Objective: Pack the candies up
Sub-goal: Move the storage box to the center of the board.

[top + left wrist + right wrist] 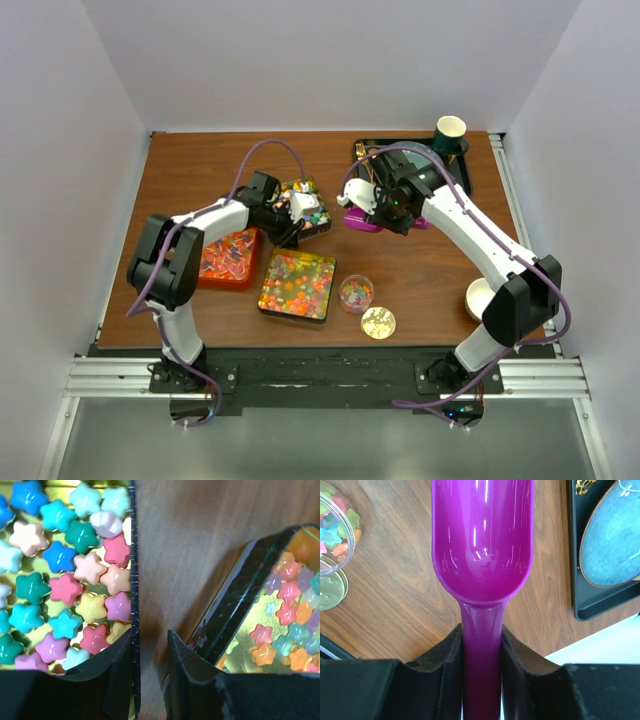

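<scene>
The right gripper holds a purple scoop; the left gripper, narrow, straddles the wall of a box with candies.

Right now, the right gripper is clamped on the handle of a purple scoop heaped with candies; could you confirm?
Not quite: the right gripper is clamped on the purple scoop's handle, but the scoop is empty; the right wrist view shows it.

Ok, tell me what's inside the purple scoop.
The scoop bowl shows bare, nothing in it; its front lip is out of view, and the handle's end sticks out past the right end effector.
</scene>
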You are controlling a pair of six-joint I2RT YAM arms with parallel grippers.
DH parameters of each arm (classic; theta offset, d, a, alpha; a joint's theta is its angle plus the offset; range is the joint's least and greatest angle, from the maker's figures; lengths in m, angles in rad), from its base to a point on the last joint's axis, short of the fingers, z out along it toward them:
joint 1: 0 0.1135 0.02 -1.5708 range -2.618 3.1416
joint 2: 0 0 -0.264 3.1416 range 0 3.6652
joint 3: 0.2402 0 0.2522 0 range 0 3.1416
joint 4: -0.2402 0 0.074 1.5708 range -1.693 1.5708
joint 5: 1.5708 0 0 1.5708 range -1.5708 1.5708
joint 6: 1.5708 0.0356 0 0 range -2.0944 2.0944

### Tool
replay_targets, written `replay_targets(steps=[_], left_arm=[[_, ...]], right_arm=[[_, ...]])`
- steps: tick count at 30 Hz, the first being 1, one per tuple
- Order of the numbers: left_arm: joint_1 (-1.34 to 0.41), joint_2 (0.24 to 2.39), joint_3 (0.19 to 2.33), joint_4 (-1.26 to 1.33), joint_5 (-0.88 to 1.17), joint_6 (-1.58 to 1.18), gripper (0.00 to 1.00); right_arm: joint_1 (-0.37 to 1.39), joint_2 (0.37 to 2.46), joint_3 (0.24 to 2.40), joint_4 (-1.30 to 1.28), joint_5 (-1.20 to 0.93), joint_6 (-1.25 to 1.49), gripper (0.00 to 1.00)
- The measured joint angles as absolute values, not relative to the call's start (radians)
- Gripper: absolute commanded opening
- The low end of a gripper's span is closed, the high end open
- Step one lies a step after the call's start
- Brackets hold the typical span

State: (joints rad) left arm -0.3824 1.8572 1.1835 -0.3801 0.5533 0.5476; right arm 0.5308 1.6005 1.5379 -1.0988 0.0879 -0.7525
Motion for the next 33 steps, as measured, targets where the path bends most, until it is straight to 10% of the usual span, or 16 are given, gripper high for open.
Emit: replay_targets(steps=[13, 23, 33], left_arm=[[-0.394, 1.874, 1.223, -0.491, 0.643, 0.956, 0.23], [-0.39, 1.761, 1.234, -0.48, 0.685, 0.904, 0.67], [-0.22, 1.566, 1.248, -0.204, 0.816, 0.196, 0.68]], right_arm=[[0.531, 1.602, 1.58, -1.098, 0.092, -0.753, 0.0], [0.521, 1.657, 1.618, -1.1, 0.084, -0.786, 0.0], [0.493, 1.66, 1.525, -0.896, -0.07, -0.823, 0.0]])
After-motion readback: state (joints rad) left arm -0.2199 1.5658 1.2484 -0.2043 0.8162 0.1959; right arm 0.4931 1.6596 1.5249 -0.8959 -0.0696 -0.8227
